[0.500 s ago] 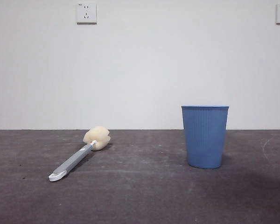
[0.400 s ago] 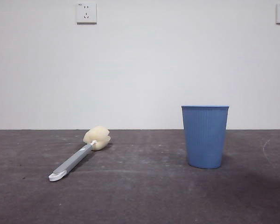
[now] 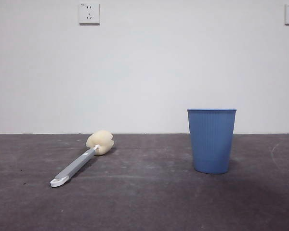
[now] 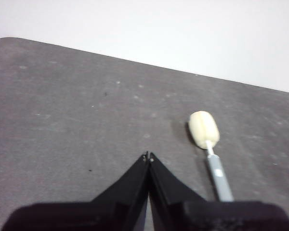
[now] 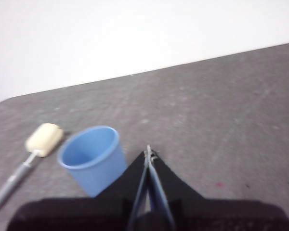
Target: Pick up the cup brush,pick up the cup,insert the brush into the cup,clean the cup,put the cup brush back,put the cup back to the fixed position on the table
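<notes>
Grey tabletop with brush lower left, cup right, both untouched; left claw and right claw, both pressed together, must spread before the first pickup

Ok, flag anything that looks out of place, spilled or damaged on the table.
Nothing stands out. The cup stands upright and intact on the table; the cup brush lies flat well apart from it, sponge head whole. No spill shows, only faint pale scuffs. Both claws hang shut above the table, touching nothing.
</notes>
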Tool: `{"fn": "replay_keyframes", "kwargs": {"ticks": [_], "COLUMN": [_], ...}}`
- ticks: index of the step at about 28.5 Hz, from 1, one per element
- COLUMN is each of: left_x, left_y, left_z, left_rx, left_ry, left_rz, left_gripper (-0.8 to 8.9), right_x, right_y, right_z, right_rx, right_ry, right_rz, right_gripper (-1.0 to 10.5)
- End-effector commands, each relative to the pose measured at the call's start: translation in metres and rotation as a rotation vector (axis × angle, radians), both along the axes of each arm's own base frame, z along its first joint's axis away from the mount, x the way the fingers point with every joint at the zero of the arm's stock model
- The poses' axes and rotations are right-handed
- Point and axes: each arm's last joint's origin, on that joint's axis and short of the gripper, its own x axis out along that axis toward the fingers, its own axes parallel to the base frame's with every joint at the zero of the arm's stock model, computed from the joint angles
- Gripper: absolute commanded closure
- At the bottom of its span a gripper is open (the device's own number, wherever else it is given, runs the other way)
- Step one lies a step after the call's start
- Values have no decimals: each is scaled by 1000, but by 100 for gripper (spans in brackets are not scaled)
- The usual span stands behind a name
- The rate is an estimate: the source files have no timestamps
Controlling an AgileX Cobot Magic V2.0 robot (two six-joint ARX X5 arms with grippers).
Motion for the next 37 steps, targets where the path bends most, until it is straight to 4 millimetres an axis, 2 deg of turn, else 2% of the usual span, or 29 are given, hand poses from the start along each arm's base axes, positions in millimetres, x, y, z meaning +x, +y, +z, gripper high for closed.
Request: {"fn": "replay_keyframes", "kwargs": {"ticks": [1, 9, 15, 20, 27, 29, 30, 31, 32, 33, 34, 37], "left_x": [-5, -14, -16, -18, -17, -16, -16, -16, -16, -16, -16, -15], "left_y": [-2, -6, -8, -9, -9, -9, -9, -9, -9, -9, -10, -11], "left_z": [19, 85, 124, 140, 140, 140, 140, 140, 140, 140, 140, 140], "left_rx": [-35, -37, -4, 59, 64, 63, 63, 62, 62, 61, 60, 53], "left_ry": [-3, 102, 221, 335, 390, 392, 391, 392, 392, 391, 391, 393], "left_rz": [-47, -200, -296, -344, -360, -361, -362, -361, -362, -365, -372, -399], "left_gripper": [819, 819, 819, 819, 821, 801, 696, 522, 275, 149, 139, 140], "right_x": [2, 6, -2, -7, -6, -6, -6, -6, -6, -6, -6, -6], "right_y": [1, 6, 6, 6, 6, 6, 6, 6, 6, 6, 6, 6], "right_z": [23, 96, 134, 146, 147, 147, 147, 147, 147, 147, 147, 148], "right_rx": [15, -90, -177, -223, -223, -223, -223, -222, -219, -217, -212, -210], "right_ry": [16, 163, 277, 358, 364, 364, 363, 364, 365, 366, 368, 364], "right_rz": [48, 229, 291, 320, 321, 320, 320, 320, 319, 317, 315, 315], "right_gripper": [959, 959, 959, 958, 955, 883, 740, 601, 436, 344, 307, 308]}}
